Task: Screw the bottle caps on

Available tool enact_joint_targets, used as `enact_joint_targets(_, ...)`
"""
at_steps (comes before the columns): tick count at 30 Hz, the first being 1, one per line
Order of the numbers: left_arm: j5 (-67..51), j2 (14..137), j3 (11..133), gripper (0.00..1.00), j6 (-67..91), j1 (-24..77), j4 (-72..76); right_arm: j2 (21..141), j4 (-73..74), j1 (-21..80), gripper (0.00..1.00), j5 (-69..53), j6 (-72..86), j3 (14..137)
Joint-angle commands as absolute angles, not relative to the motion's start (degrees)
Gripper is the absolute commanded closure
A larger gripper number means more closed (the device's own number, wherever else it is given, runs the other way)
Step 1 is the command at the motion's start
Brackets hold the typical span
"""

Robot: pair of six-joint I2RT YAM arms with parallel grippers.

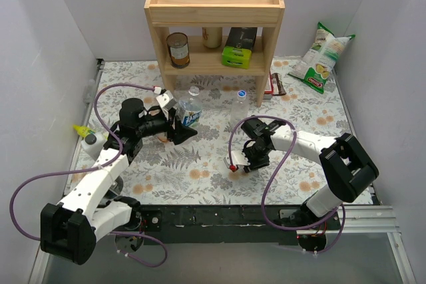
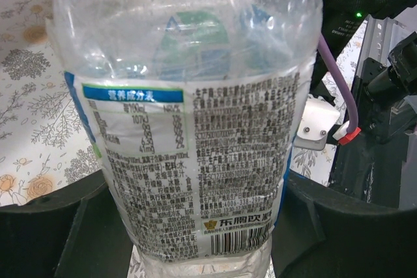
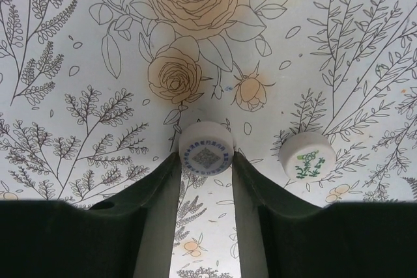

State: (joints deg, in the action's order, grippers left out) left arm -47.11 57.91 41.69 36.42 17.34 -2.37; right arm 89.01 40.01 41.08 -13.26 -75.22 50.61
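Both caps' print is unreadable; right gripper (image 3: 206, 161) is open around the blue-printed cap (image 3: 206, 153) beside the green-printed cap (image 3: 307, 155); left gripper (image 2: 195, 226) clamps the Chinese-labelled bottle (image 2: 195, 128), neck cut off

Two drink bottles (image 1: 190, 114) (image 1: 241, 104), two loose white caps (image 3: 206, 154) (image 3: 307, 155) (one printed green), one tin can (image 1: 178, 49).

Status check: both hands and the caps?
Left hand clamped on labelled bottle. Right hand open around white cap on the table. Second white cap beside it, untouched.
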Motion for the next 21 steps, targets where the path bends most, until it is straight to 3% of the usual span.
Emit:
enact_joint_targets(1, -48.7, 59.5, 42.9, 0.96, 35.6, 17.0, -1.2, 89.4, 41.4, 40.7, 0.54, -17.5, -75.3, 52.6)
enact_joint_targets(4, -49.0, 60.7, 43.3, 0.96, 35.0, 17.0, -1.9, 89.7, 43.2, 40.7, 0.40, -19.9, -76.1, 52.5)
enact_joint_targets(5, -49.0, 61.0, 43.6, 0.96, 34.8, 17.0, -2.0, 89.7, 43.1, 40.7, 0.40, -20.3, -76.2, 51.7)
enact_joint_targets(13, -48.3, 64.0, 44.9, 0.96, 32.4, 17.0, -3.4, 91.0, 39.8, 39.7, 0.63, -20.5, -76.3, 50.4)
enact_joint_targets(21, -53.1, 64.3, 44.9, 1.00, 13.3, 20.6, -14.3, 85.1, 50.6, 38.1, 0.69, -24.3, -71.6, 60.0)
